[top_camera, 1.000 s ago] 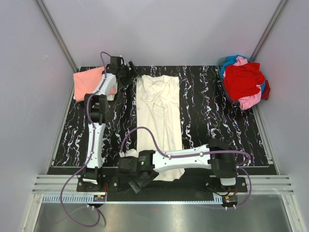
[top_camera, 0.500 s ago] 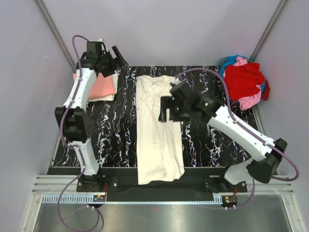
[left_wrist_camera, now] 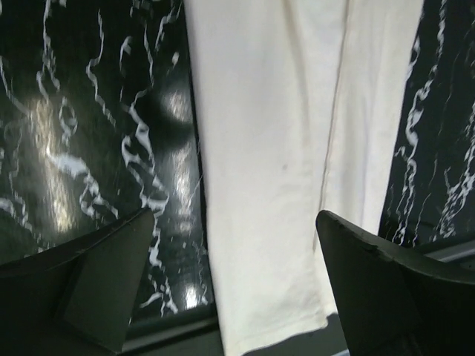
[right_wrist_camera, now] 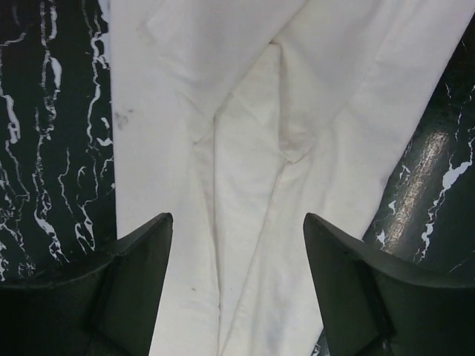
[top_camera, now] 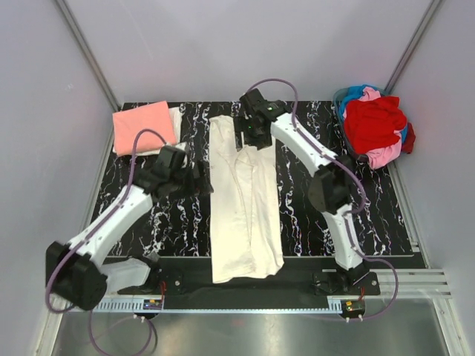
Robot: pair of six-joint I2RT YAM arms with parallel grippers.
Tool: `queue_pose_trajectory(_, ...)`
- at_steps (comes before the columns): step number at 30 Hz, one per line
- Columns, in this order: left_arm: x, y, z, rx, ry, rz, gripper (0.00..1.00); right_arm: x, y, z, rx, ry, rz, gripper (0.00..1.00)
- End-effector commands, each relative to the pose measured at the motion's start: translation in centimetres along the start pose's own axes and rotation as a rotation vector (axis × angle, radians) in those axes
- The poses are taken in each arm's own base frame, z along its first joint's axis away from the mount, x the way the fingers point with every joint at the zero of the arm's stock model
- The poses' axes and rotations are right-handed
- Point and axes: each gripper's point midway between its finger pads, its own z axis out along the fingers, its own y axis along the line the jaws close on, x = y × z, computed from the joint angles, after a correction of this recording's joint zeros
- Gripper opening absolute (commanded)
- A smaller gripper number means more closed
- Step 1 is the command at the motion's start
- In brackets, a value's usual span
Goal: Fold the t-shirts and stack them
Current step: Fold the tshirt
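Marbled tbl [top_camera: 297, 222]: cream tee [top_camera: 245, 215] ctr, salmon tee [top_camera: 141, 126] far-left.

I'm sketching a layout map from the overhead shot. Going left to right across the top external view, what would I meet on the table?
salmon-pink folded t-shirt → left claw → long cream t-shirt → heap of red, pink and blue t-shirts

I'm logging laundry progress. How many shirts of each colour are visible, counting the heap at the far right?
cream shirt: 1
salmon-pink shirt: 1
white shirt, edge showing under the salmon-pink one: 1
red shirt: 1
pink shirt: 1
blue shirt: 1
Total: 6 visible; the heap may hide more.
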Motion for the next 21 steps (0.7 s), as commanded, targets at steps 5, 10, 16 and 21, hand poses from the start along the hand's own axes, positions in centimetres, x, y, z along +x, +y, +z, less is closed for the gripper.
queue_pose_trajectory(5,2.1,2.0,-7.5,-0.008,-0.202,-0.048,0.97,-3.4,-1.0,6.7,0.032,-0.002,-0.005,0.74)
queue_pose_trajectory(10,4.3,3.7,-9.8,-0.028,-0.205,-0.048,0.98,-2.1,-1.9,11.9,0.058,0.024,0.009,0.7)
queue_pose_trajectory(16,5.4,4.2,-10.2,-0.024,-0.195,-0.053,0.98,-2.3,-2.9,14.8,0.1,-0.007,0.017,0.66)
queue_pose_trajectory(21,5.7,4.5,-10.3,-0.032,-0.19,-0.052,0.98,-3.4,-5.7,16.7,0.135,-0.038,0.065,0.61)
